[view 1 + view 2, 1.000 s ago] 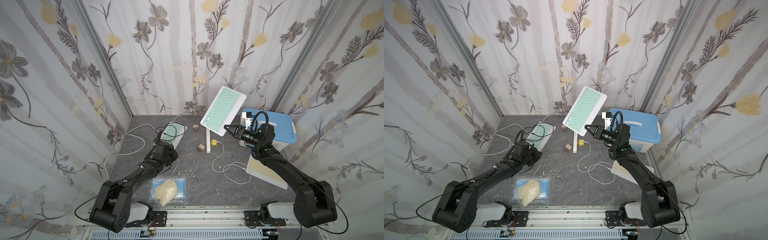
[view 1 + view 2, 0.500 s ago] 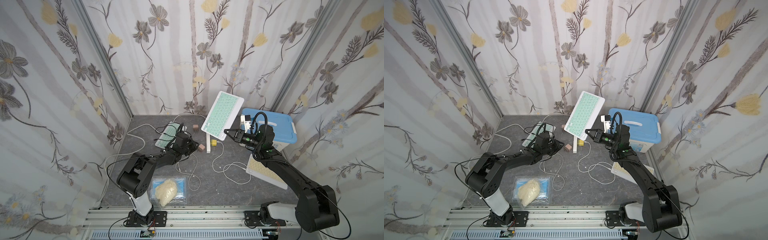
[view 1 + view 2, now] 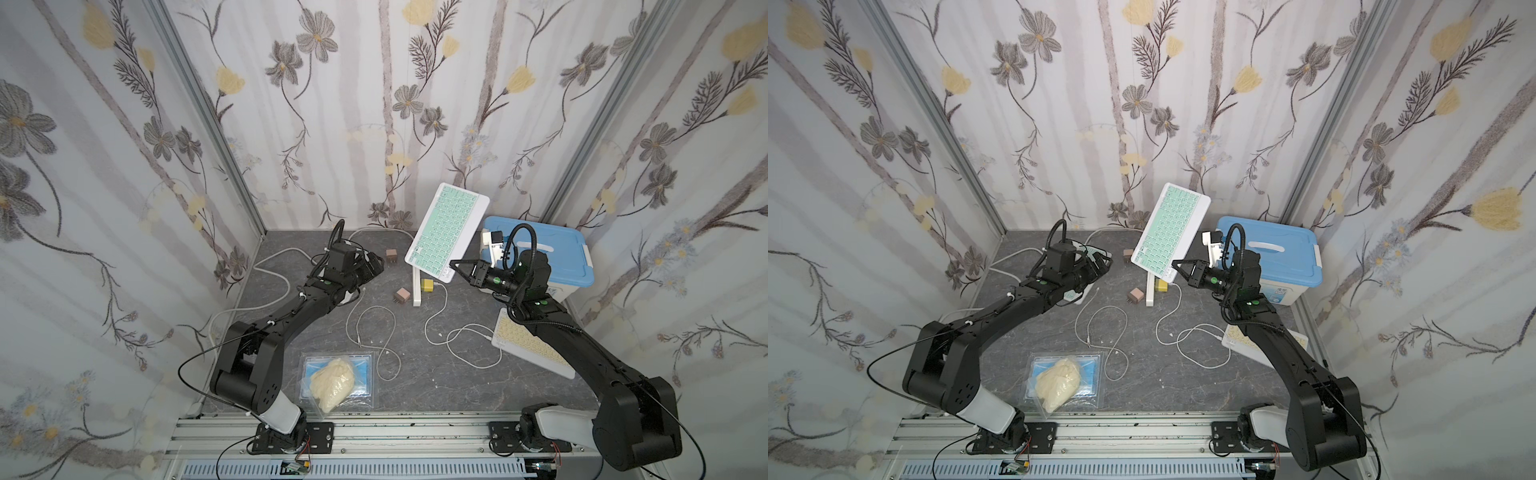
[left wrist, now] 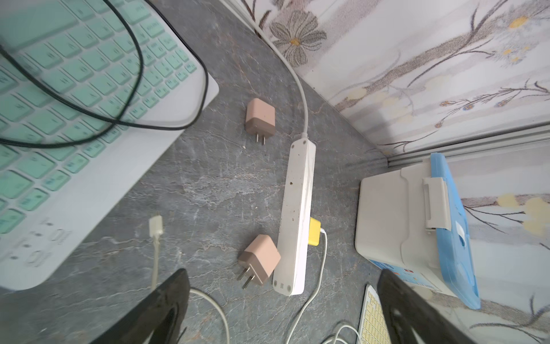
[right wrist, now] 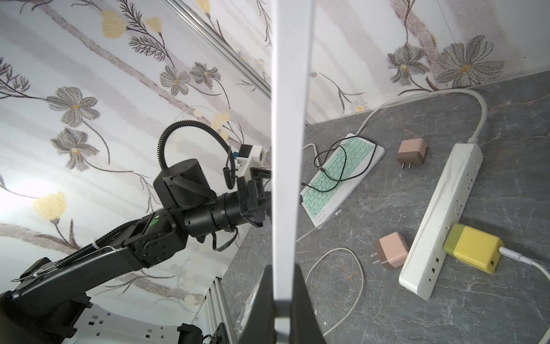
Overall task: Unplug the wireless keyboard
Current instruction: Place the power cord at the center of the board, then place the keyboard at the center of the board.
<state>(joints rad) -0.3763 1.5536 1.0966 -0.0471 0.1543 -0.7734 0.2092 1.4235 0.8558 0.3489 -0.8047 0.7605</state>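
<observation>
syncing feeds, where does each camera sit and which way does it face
Both top views: high at the front, looking down on the table; both arms show.
Left wrist: on the left arm, facing the power strip; open left gripper shows.
Right wrist: on the right arm, along the held keyboard; right gripper shut on it, left arm shows.
Shared: both wrist views show the yellow charger.

The table (image 3: pixel 436 386) was dark grey with pale marble veins. The walls (image 3: pixel 374 104) were whitish with grey-brown stripes and grey and yellow flowers. The raised keyboard (image 3: pixel 446 230) was white with mint-green keys, and so was the flat keyboard (image 4: pixel 35 166) at far left. The near-right keyboard (image 3: pixel 512 337) had pale yellow keys. The box (image 3: pixel 557 253) was white with a blue lid. The power strip (image 4: pixel 297 214) was white and its plug (image 5: pixel 473 250) yellow. The far charger (image 4: pixel 259 119) and near charger (image 4: pixel 262 259) were pinkish brown.
</observation>
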